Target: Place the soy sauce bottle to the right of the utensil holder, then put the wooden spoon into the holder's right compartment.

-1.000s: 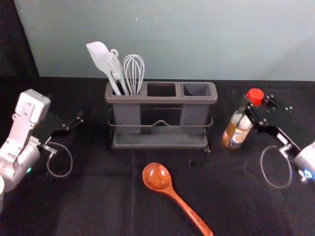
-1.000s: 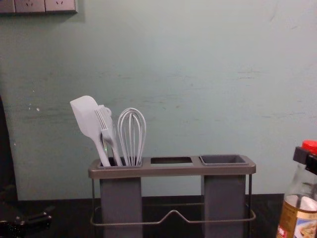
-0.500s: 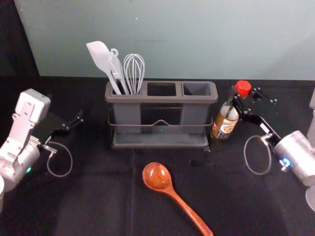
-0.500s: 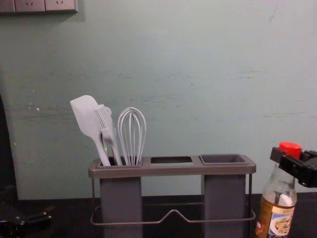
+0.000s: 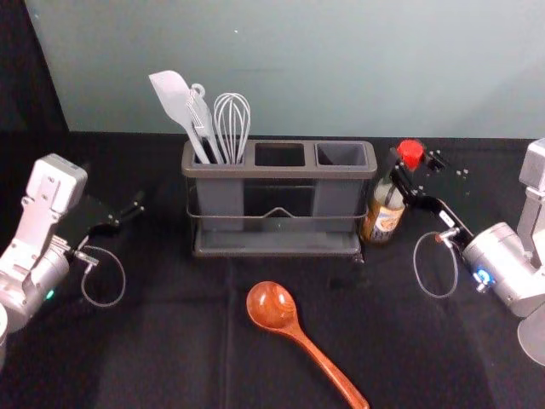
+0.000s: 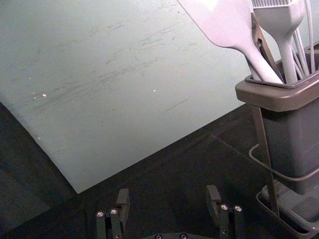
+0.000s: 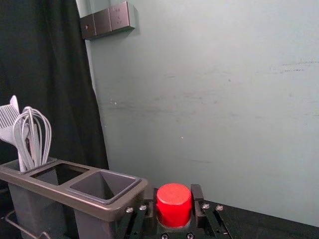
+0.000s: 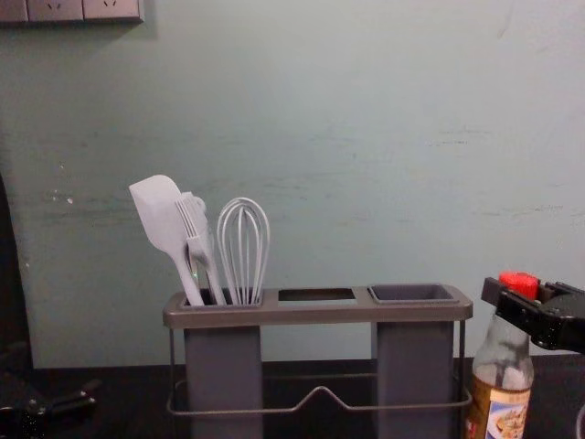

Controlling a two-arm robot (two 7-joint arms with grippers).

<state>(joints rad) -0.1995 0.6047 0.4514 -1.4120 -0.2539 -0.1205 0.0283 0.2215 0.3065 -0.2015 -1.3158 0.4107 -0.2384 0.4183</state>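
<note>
The right hand [image 5: 416,164] was narrow, closed about the top of the soy sauce bottle [image 5: 383,218], with a jaw on either side of the red cap [image 5: 410,152]. It reached in from the right, on the far side of the bench [image 5: 170,341]. The bottle stood just right of the utensil holder [image 5: 255,173], leaning a little, its top to the right of its base. Whether its base touched the bench I could not fairly tell, for the chest view cut it off. Brown sauce showed low in the glass, round about a pale label [image 8: 505,421].

Next to the bottle came the holder's right compartment [image 5: 341,155], open at the top, then the middle opening [image 5: 279,155]. The left compartment [image 5: 220,200] held a pale spatula [image 5: 173,98], a whisk [image 5: 232,128] and, between them, a brush [image 6: 281,22].

On the near side of the holder lay the wooden spoon [image 5: 300,335], flat on the dark cloth, well apart from both hands. Its bowl pointed toward the holder and its handle ran nearer and to the right.

The left hand [image 5: 136,206] was parked left of the holder, its jaws wide apart. Behind everything rose a grey-green wall [image 5: 341,68].
</note>
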